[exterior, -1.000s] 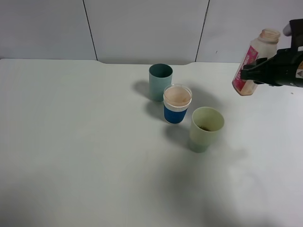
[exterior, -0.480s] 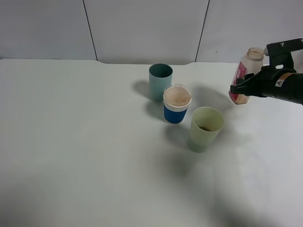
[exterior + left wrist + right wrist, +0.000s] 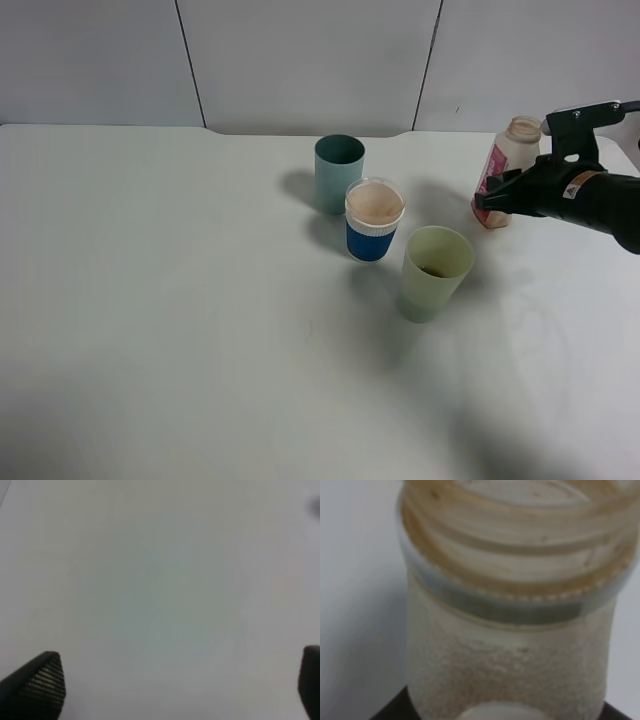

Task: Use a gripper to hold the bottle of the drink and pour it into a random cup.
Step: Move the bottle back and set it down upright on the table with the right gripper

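Note:
My right gripper (image 3: 497,197) is shut on the bottle of the drink (image 3: 512,145), a small clear bottle with a pink-red label. It holds the bottle upright with the mouth open, low at the table's back right, at or just above the surface. The right wrist view shows its threaded neck (image 3: 515,585) close up with only brownish residue inside. The pale yellow-green cup (image 3: 434,272) stands in front and to the left of the bottle, with a little dark liquid at its bottom. My left gripper (image 3: 180,690) is open over bare table and is out of the exterior high view.
A dark teal cup (image 3: 339,172) stands at the back. A clear cup with a blue band (image 3: 374,220) holds pale pinkish liquid and stands between the teal cup and the yellow-green cup. The white table (image 3: 160,300) reaches to a grey panelled wall.
My right gripper has carried the bottle down and to the left, from tilted in the air to upright near the table surface. The cups have not moved.

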Available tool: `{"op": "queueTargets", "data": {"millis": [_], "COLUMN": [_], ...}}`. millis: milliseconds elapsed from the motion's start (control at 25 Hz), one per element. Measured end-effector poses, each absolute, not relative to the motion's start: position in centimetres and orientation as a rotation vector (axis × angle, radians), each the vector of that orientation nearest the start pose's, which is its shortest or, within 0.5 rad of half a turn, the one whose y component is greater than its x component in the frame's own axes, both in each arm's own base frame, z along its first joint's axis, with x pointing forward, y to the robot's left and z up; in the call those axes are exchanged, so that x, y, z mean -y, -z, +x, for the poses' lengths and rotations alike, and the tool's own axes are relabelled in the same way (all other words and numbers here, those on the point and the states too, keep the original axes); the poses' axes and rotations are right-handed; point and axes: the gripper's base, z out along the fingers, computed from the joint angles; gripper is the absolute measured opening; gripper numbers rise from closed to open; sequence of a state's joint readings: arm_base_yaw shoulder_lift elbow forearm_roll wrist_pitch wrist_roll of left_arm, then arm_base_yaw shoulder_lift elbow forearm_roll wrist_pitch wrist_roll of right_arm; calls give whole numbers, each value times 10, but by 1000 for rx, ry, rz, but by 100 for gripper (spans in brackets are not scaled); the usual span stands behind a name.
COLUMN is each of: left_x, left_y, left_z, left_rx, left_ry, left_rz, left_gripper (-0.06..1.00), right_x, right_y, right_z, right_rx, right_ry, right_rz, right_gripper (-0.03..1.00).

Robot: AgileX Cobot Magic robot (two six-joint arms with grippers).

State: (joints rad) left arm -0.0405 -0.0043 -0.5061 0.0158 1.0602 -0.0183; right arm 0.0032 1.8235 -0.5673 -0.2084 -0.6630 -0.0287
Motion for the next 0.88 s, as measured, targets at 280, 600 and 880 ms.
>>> {"op": "queueTargets", "data": {"millis": [280,600,880], "left_x": [-2,-2,-2], "left_y": [-279,-279,-279], "left_z": [-6,-6,-6], "left_rx": [-2033,-2033,-2033], "left_ry": [18,18,18], "left_rz": [22,22,22], "left_gripper": [93,93,93], "right_x": [-14,-14,-13], "right_y": [-114,-115,-113], "right_z": [307,308,307], "right_rx": [-2026,-2017,-2046], "right_ry": [-13,-15,-35], "right_rz": [-305,-303,-267], "right_gripper": [35,35,35]}}
